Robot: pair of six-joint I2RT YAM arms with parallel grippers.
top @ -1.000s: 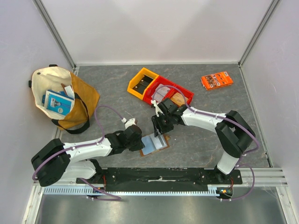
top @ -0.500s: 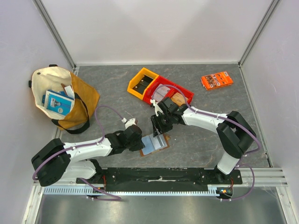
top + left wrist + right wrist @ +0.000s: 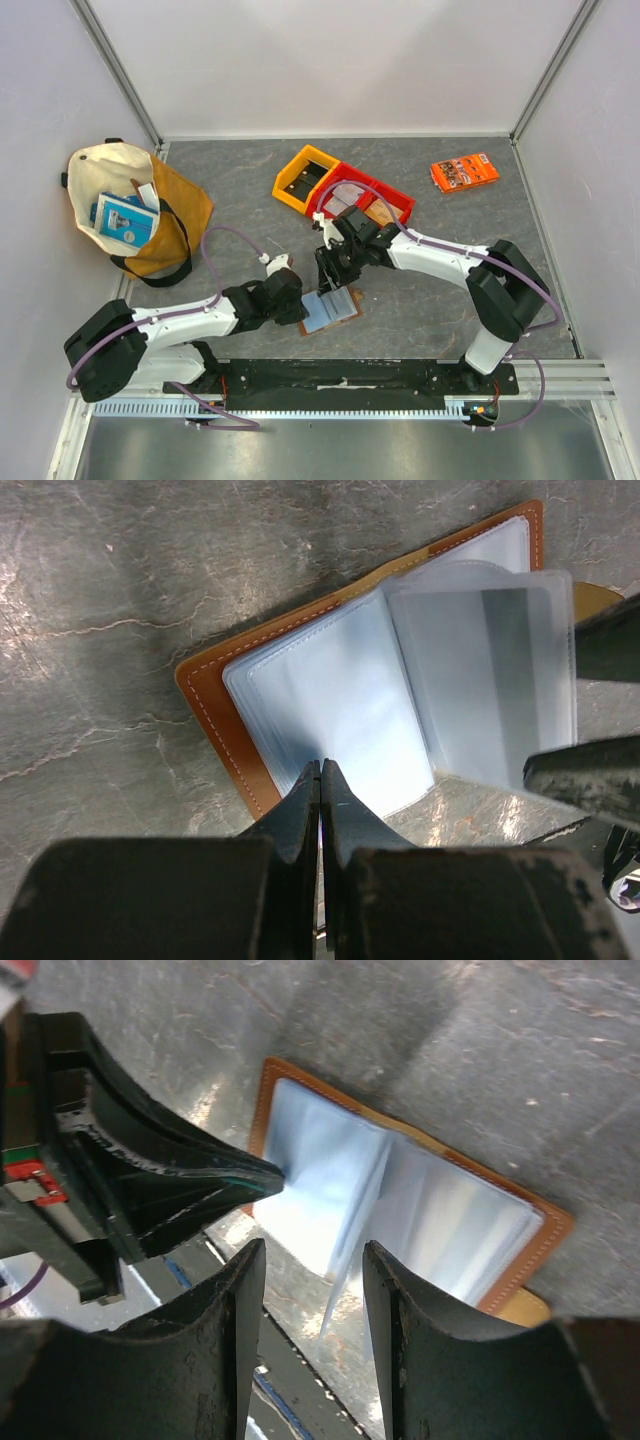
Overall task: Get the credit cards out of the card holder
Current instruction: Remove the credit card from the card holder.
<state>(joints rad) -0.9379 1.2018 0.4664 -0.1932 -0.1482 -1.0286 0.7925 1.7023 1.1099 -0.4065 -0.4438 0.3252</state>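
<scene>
card holder (image 3: 340,690) lies open and flat on the table (image 3: 250,190), near the front edge, between the two arms; brown cover underneath, pale blue sleeves facing up.

left fingers (image 3: 320,780) fully closed, nothing gripped between them; tips rest on the near edge of the left-hand sleeve page, just inside the brown stitched border; looks like they pin that side flat.

right fingers (image 3: 336,278) partly open, over the far side of the holder; one clear sleeve leaf (image 3: 350,1230) stands up off the stack and its free edge sits in the gap between them; can't tell if either finger touches it; no clamp visible.

cards: cloudy sleeves, can't pick them out.

left arm (image 3: 190,318): low, stretched from its base at lower left toward the centre, wrist close to the table.

right arm (image 3: 440,255): elbow raised on the right, forearm running left, wrist pitched down onto the holder; both sets of fingers point at each other across the holder, close together but apart.
</scene>
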